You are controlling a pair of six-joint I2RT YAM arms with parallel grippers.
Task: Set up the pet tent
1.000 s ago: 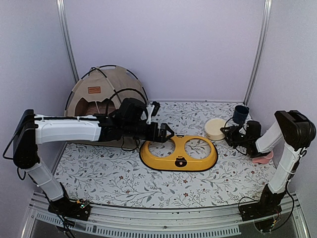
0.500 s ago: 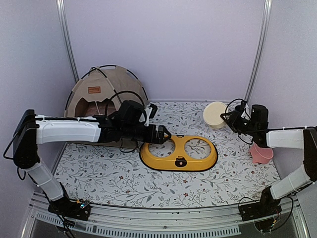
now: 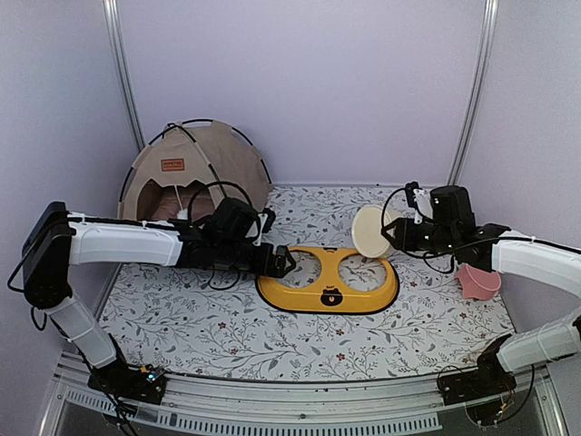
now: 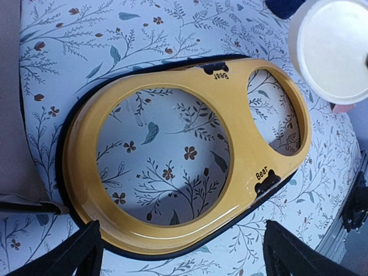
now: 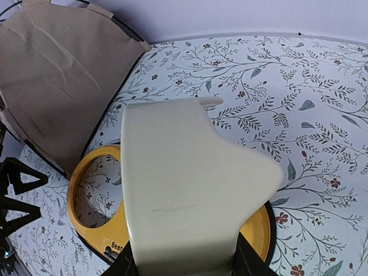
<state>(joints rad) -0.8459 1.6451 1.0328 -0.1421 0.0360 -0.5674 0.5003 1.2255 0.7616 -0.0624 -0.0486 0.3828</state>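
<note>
1. The tan fabric pet tent with black crossed poles (image 3: 195, 168) stands upright in the far left corner, apart from both grippers
2. The right gripper (image 3: 397, 234), partly closed, grips a cream round bowl (image 3: 369, 232) tilted above the yellow oval bowl stand (image 3: 363, 298), probably to seat it
3. The left gripper (image 3: 280, 262) hangs wide open and empty above the stand's left ring

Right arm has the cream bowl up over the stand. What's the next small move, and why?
Probably level the cream bowl and lower it toward the right-hand hole of the yellow stand: the right gripper holds it tilted on edge just above that empty hole.
</note>
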